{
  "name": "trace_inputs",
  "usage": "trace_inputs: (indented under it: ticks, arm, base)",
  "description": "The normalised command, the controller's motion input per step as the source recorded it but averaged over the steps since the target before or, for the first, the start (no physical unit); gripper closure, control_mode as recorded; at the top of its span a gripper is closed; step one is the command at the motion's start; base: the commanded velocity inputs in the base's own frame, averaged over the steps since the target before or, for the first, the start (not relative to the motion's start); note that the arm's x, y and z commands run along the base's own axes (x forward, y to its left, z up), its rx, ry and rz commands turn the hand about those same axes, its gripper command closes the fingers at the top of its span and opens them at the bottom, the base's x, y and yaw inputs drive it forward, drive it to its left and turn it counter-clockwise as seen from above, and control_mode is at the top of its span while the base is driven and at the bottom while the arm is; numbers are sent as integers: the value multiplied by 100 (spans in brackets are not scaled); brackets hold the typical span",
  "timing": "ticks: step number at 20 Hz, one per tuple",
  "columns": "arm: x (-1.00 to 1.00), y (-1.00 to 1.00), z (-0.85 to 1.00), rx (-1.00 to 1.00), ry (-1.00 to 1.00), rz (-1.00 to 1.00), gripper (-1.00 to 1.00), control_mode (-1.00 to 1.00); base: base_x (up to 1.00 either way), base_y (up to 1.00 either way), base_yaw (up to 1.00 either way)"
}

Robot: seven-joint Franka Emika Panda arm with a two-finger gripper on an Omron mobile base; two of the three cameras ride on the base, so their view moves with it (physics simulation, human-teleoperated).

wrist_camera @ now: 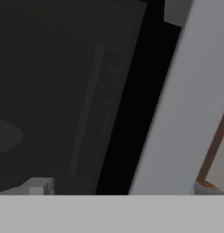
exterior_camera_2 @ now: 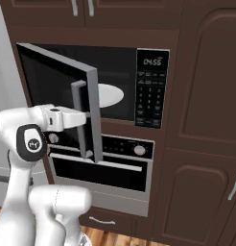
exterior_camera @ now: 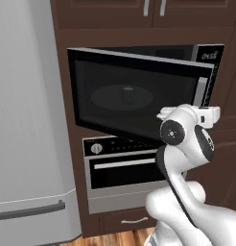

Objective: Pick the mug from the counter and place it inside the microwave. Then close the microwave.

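The microwave (exterior_camera_2: 151, 89) is built into dark cabinets, and its door (exterior_camera: 134, 96) hangs partly open, hinged on the left. Through the door glass a small dark mug shape (exterior_camera: 128, 94) shows dimly on the round turntable (exterior_camera_2: 110, 95). My gripper (exterior_camera_2: 84, 118) rests against the door's outer face, right by the grey vertical handle (exterior_camera_2: 79, 103). In the hand view my gripper (wrist_camera: 123, 187) is open with nothing between the fingers, facing the dark glass and the grey door frame (wrist_camera: 177, 113). The counter is out of view.
An oven (exterior_camera: 121, 169) with a knob and a bar handle sits directly under the microwave. A grey fridge (exterior_camera: 29, 144) stands to the left. Tall brown cabinet doors (exterior_camera_2: 206, 120) fill the right side, and a drawer (exterior_camera_2: 103, 221) lies below the oven.
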Motion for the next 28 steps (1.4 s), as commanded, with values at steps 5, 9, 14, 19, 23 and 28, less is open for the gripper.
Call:
trace_inputs:
  ticks: [5, 9, 14, 19, 23, 28]
  arm:
    - [44, -42, 0, 0, 0, 13, -100, -100]
    - [50, -39, 0, 0, 2, 11, -100, -100]
    - [41, -24, 3, 0, 3, 7, -100, -100]
    - [40, -15, 5, 0, 2, 5, -100, -100]
    - [49, -15, 6, 0, 1, 5, -100, -100]
    - [43, -9, 12, 0, 2, 3, -100, -100]
  base:
    - [0, 0, 0]
    - [0, 0, 0]
    - [0, 0, 0]
    - [0, 0, 0]
    - [0, 0, 0]
    - [0, 0, 0]
